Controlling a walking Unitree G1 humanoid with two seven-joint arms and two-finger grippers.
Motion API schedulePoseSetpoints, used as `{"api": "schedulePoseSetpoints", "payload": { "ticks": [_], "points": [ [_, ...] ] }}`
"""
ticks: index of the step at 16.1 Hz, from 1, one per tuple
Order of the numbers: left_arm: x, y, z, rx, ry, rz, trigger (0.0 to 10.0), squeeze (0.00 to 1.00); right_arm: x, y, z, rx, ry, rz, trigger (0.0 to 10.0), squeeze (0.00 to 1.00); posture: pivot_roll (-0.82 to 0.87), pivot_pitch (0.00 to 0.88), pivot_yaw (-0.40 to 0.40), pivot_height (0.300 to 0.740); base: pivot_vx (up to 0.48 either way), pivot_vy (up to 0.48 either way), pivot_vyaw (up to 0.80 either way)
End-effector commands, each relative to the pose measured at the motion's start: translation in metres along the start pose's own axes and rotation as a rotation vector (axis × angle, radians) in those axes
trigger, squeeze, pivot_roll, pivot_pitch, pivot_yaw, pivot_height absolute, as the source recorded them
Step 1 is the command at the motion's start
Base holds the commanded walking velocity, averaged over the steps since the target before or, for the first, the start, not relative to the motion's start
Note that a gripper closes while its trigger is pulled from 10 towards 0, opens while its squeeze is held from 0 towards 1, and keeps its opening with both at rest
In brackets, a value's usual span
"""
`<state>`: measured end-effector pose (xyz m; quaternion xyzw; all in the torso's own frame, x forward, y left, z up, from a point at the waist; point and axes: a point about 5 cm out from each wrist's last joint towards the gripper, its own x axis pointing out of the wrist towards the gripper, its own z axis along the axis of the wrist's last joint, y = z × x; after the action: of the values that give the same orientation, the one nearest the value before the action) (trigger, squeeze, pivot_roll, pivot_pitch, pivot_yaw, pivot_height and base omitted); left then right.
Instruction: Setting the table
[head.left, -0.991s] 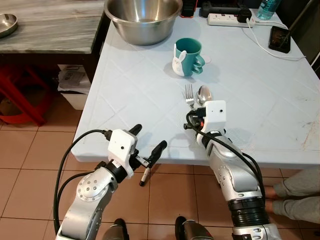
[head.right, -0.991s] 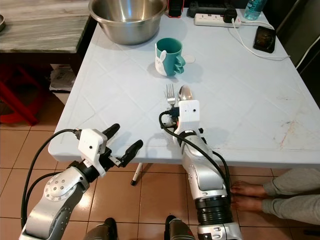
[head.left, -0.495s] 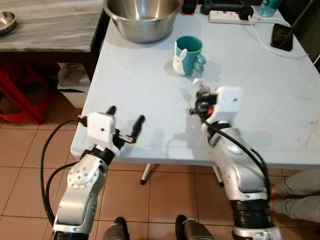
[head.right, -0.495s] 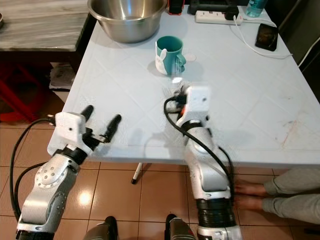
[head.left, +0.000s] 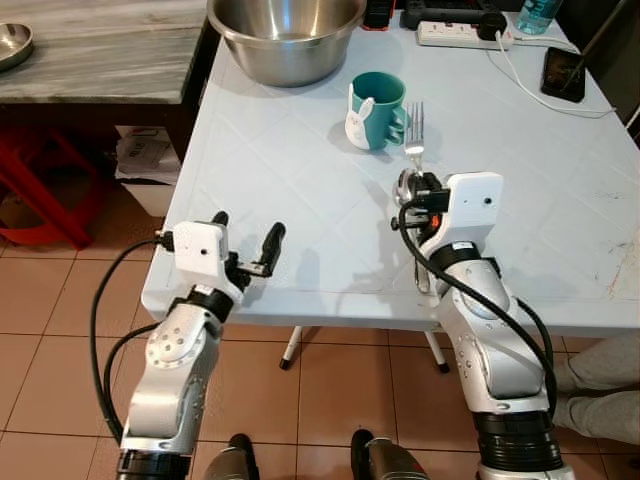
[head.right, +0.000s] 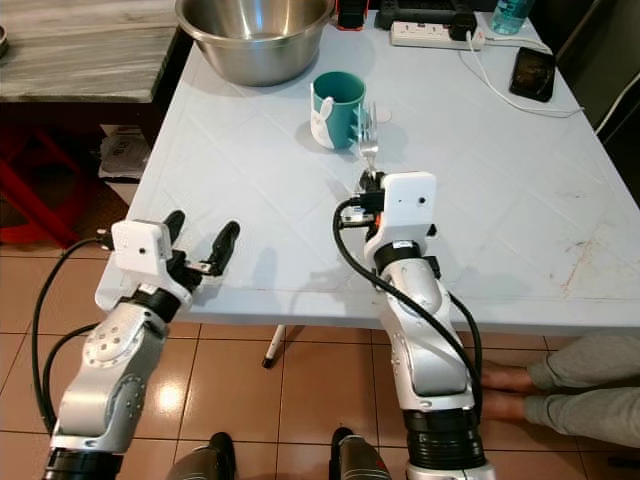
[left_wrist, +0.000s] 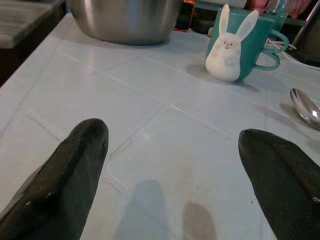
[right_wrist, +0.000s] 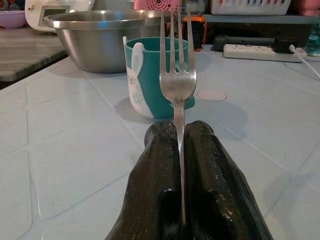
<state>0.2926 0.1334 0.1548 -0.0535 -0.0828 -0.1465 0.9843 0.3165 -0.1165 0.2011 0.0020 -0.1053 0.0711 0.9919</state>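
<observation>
Left eye view: The right gripper is clamped on a fork, which stands lifted above the table, tines pointing toward the far edge, just beside a teal mug. A spoon lies on the table under the gripper, mostly hidden. A steel bowl sits at the far left corner. The left gripper hovers over the near left edge, fingers spread, holding nothing.

Right eye view: Same layout. A power strip and a phone lie along the far right of the table. A person's foot rests on the floor by the near right edge.

Left wrist view: 2 black fingers stand wide apart over bare table. The mug, with a white rabbit figure, is ahead; the spoon bowl lies to one side.

Right wrist view: 2 fingers are pressed together on the fork's handle; the tines project forward in front of the mug.

Assessment: The fork is light, rigid, smooth metal, likely to slip or pivot in a narrow pinch. The hold is on the handle below the neck, which appears suitable. The spoon calls for a grip at mid-handle.
</observation>
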Motion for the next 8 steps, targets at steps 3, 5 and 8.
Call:
{"api": "schedulePoseSetpoints", "payload": {
  "ticks": [3, 5, 8],
  "points": [
    [-0.0016, -0.0005, -0.0012, -0.005, -0.004, 0.002, 10.0, 0.00, -0.0001, 0.0019, 0.0029, -0.010, -0.023, 0.009, 10.0, 0.00, -0.13, 0.241, -0.014, 0.740, 0.000, 0.000, 0.00],
    [-0.0016, 0.0000, -0.0023, -0.006, 0.000, 0.001, 10.0, 0.00, 0.0004, 0.0015, 0.0021, -0.012, -0.022, 0.006, 10.0, 0.00, -0.12, 0.240, -0.017, 0.740, 0.000, 0.264, 0.00],
    [-0.0012, 0.0012, -0.0024, -0.005, 0.003, 0.003, 10.0, 0.00, 0.0010, 0.0009, 0.0016, -0.002, -0.017, -0.001, 10.0, 0.00, -0.12, 0.245, -0.015, 0.740, 0.000, 0.265, 0.00]
  ]
}}
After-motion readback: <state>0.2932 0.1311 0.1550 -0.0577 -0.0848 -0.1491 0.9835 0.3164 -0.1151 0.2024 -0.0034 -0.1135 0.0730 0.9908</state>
